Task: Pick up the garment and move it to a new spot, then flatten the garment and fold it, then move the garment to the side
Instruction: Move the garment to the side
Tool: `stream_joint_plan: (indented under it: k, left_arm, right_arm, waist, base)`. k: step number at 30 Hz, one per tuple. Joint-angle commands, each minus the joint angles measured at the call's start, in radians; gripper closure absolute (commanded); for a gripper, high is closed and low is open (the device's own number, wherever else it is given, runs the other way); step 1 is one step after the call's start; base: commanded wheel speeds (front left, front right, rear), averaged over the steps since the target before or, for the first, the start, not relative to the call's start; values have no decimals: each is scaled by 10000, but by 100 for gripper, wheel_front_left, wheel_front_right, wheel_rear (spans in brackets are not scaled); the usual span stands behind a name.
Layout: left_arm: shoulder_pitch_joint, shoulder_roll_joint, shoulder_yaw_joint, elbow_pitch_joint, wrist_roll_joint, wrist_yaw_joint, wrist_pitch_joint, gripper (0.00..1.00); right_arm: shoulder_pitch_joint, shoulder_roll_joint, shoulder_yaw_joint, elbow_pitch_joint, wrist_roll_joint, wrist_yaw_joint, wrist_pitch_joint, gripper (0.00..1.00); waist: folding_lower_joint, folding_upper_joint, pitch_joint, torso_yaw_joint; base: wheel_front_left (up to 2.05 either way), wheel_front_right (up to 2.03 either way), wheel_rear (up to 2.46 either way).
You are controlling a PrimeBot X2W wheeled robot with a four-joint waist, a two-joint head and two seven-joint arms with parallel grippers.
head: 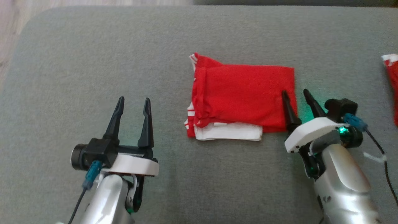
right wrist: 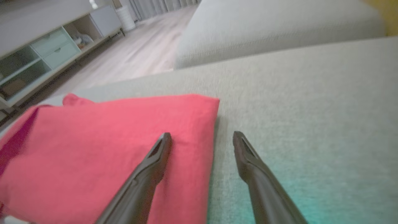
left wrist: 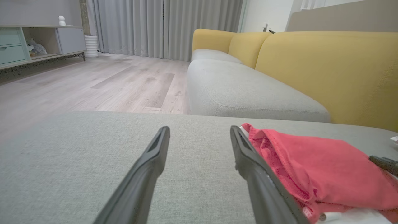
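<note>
One folded red-and-white garment (head: 242, 93) on grey cushion (head: 93, 62), between two grippers: right gripper (head: 294, 91) released, empty, straddling its edge; left gripper (head: 134, 99) released, empty, just beside it.

You see the garment (head: 242, 93) as soft, matt red cloth with white trim, lightly creased. The cushion (head: 93, 62) is a coarse grey woven fabric. Your left gripper (head: 134, 99) and right gripper (head: 294, 91) have matt black plastic fingers; the forearms (head: 345, 177) behind them are glossy silver shells. The floor (left wrist: 108, 84) looks like smooth pale wood.
</note>
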Motion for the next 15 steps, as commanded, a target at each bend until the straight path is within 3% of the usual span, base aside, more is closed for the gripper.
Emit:
stream_joint_plan:
  k: [1,7,8,9,15]
  left_arm:
    - [-354,54,244,-221,-21,-16,-95,0]
    - [-455,54,269,-76,27,-14,-95,0]
    - [-461,54,275,-81,22,-2,-95,0]
    - [-460,54,284,-93,23,10,-95,0]
    - [-337,54,352,-142,144,-3,-95,0]
  right_arm:
    - [-327,3,335,-44,1,-9,23,0]
    - [-810,3,1148,1698,251,-9,400,0]
    - [-858,3,1303,1888,270,-9,418,44]
    - [-911,3,1455,2032,277,-9,383,96]
    - [-1299,3,1863,2507,35,-9,-418,100]
  waist:
    - [-2,0,167,188]
    - [-2,0,158,320]
    - [-2,0,135,312]
    - [-2,0,105,288]
    - [-2,0,-240,-76]
  base:
    - [0,0,0]
    - [0,0,0]
    - [0,0,0]
    - [0,0,0]
    - [0,0,0]
